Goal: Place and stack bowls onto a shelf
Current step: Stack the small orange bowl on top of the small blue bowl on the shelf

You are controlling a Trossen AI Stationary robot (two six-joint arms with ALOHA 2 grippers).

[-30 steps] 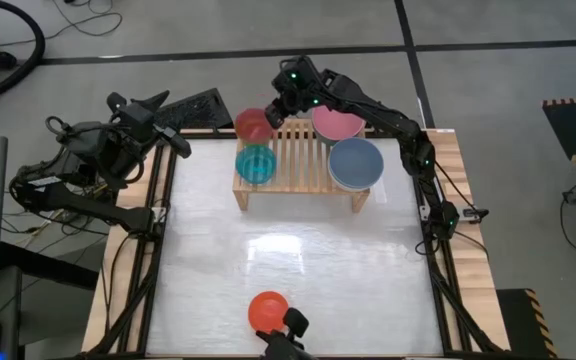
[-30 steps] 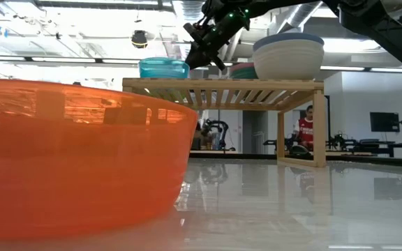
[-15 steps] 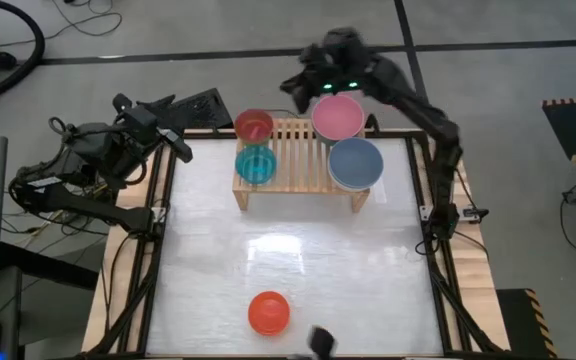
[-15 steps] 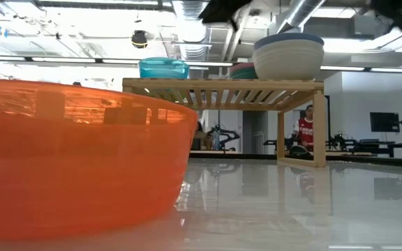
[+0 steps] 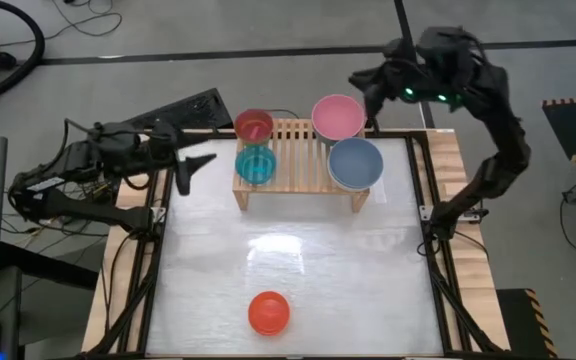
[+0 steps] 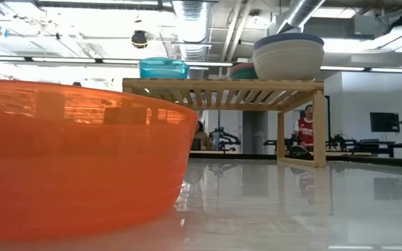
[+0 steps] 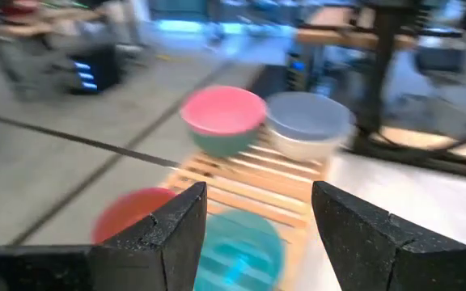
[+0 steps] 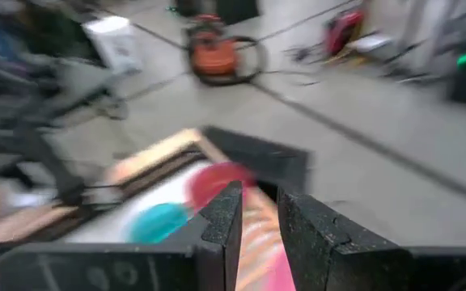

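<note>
White surface (image 5: 298,260), and the shelf (image 5: 298,160) stands at its far edge. The left claw (image 5: 196,163) hovers just beside the shelf's left end, fingers spread and empty. The right claw (image 5: 363,80) hangs beyond the shelf's far right corner, nearly clenched, holding nothing. On the shelf: magenta bowl (image 5: 254,125), cyan bowl (image 5: 256,163), pink bowl (image 5: 338,117), slate blue bowl (image 5: 356,163). The orange bowl (image 5: 268,312) sits alone, well apart from the shelf, at the near edge.

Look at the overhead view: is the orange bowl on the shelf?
No, the orange bowl sits on the table, apart from the shelf.
</note>
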